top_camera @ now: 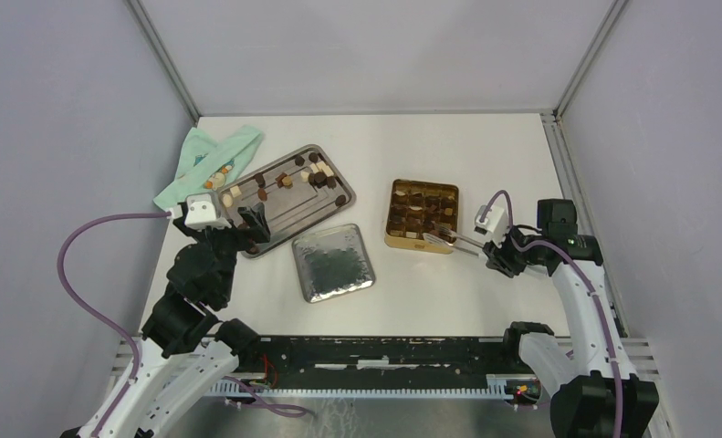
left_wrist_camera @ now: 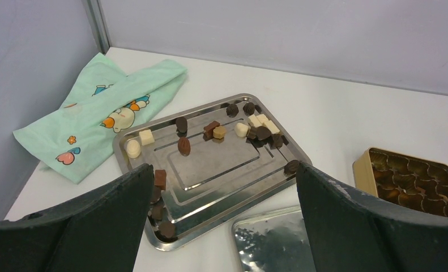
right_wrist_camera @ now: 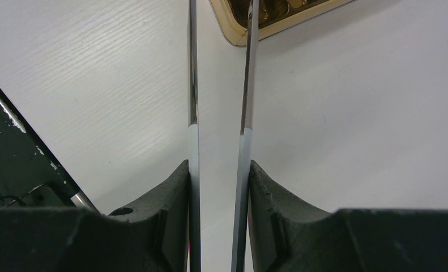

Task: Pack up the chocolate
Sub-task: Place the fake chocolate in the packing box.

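Observation:
Small dark, brown and cream chocolate pieces (top_camera: 288,178) lie scattered on a steel tray (top_camera: 288,208), also in the left wrist view (left_wrist_camera: 255,129). My left gripper (top_camera: 252,224) is open and empty, hovering over the tray's near edge (left_wrist_camera: 210,164). My right gripper (top_camera: 489,245) is shut on metal tongs (top_camera: 453,240). The tong blades (right_wrist_camera: 193,85) reach to the near edge of the open gold tin (top_camera: 421,214), which holds several empty compartments. The tong tips run out of the wrist view at the tin's rim (right_wrist_camera: 233,31); I cannot tell if they hold a piece.
A silver square lid (top_camera: 332,263) lies between the tray and the arms, also in the left wrist view (left_wrist_camera: 272,243). A mint-green printed cloth (top_camera: 206,164) lies at the far left by the wall. Grey walls enclose the white table.

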Robot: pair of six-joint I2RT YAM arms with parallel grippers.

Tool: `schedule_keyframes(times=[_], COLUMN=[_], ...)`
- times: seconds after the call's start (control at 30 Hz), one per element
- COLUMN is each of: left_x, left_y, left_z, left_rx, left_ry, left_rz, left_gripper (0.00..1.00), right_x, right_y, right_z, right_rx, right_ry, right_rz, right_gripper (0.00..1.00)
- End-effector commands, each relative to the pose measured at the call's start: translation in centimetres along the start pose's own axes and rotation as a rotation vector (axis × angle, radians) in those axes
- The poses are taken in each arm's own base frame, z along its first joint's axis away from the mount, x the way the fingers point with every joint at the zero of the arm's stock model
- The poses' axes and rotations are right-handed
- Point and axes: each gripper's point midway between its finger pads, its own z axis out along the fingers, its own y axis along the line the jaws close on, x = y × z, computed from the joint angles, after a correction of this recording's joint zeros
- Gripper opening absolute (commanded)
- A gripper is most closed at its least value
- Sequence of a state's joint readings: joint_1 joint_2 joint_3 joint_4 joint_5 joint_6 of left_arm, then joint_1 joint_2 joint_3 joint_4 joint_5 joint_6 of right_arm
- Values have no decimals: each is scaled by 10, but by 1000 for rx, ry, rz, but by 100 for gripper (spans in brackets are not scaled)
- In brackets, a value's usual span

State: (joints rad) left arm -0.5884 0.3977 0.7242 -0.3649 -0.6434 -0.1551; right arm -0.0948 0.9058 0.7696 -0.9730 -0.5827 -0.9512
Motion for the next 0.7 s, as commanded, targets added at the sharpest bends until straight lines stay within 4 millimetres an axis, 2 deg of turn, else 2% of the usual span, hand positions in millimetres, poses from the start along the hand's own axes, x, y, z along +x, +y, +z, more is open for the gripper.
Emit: schedule_keyframes(times=[0.0,0.43,0.67], left_x=[-7,-9,-10], left_y=[-1,0,0], left_z=[0,-1,-1], left_rx=[13,13,12], left_ry=[-25,-31,-33], left_rz=[16,10,8], left_gripper=[100,100,100], right_x=[-7,-11,-15], right_y=[-11,-14,-16], right_z=[1,5,3], right_rx=[29,18,19], right_ry=[-29,-43,-53], right_rz=[-24,-10,-13], right_gripper=[23,45,47])
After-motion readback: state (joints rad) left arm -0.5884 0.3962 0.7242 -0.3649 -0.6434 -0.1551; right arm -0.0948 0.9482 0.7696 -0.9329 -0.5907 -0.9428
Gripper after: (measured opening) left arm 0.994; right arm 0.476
